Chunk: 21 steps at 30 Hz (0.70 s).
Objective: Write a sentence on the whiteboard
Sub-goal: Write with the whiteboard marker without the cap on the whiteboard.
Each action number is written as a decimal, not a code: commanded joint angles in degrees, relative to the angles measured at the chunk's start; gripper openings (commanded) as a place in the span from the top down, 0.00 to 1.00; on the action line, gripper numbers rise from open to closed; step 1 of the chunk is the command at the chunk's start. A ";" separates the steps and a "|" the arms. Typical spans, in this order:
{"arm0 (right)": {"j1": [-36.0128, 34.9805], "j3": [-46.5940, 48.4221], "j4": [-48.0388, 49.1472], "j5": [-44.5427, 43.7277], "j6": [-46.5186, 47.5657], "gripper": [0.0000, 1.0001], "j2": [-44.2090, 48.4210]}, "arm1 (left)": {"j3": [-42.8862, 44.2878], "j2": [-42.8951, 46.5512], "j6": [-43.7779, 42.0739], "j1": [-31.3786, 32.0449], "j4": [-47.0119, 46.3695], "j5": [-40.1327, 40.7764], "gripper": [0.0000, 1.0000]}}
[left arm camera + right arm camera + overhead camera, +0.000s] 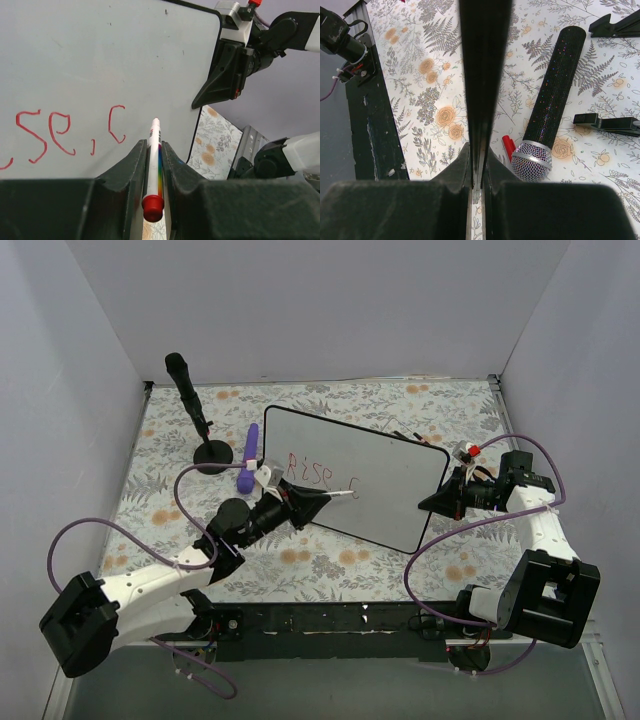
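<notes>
The whiteboard [390, 485] is held up, tilted, over the middle of the floral table. It fills the left wrist view [100, 55] and shows edge-on in the right wrist view [485, 60]. The sentence [310, 472] in red reads "Rise, c" [60, 132]. My left gripper [318, 500] is shut on a white marker [154, 160] with a rainbow stripe and a red end. The marker's tip sits on or just above the board, right of the "c". My right gripper [436, 502] is shut on the whiteboard's right edge [479, 150].
A black microphone on a round stand [200, 425] and a purple object [247, 462] stand left of the board. The right wrist view shows a glittery microphone [552, 95], a red cap [508, 146] and a black clip [605, 124] on the cloth.
</notes>
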<state>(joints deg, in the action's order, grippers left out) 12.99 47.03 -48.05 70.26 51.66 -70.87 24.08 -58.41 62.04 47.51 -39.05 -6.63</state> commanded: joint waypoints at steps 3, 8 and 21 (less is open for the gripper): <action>-0.51 0.61 1.12 -2.41 1.95 0.99 0.73 | -4.47 2.95 3.79 -0.75 -0.33 -4.08 1.00; -0.60 0.70 1.12 -2.50 1.87 0.99 0.73 | -6.23 4.45 4.49 -0.75 -0.06 -4.88 1.00; -0.69 0.70 0.94 -2.32 2.04 0.99 0.74 | -6.06 -2.04 5.90 -0.75 -8.14 -4.89 1.00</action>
<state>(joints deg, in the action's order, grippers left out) 12.99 47.03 -48.03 70.24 51.64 -70.87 18.04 -58.22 67.46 47.03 -42.57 -11.84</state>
